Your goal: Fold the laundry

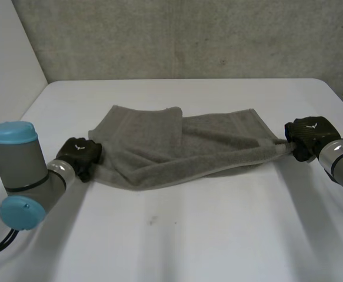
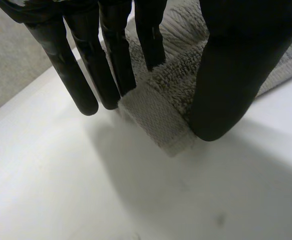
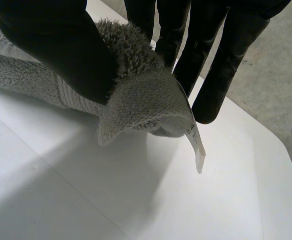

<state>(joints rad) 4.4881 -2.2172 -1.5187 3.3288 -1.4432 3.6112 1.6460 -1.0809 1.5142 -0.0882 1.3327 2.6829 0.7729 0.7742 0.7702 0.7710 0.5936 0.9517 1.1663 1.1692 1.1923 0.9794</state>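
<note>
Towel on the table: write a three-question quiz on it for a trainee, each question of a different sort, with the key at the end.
1. True or false: the right hand hovers clear of the grey towel.
2. Which part of the towel does the left hand pinch? A) its middle B) a corner C) none of it
3. Fill in: a white ___ hangs from the towel corner that the right hand holds.
Key: 1 false, its thumb and fingers pinch a corner. 2 B. 3 label.
</note>
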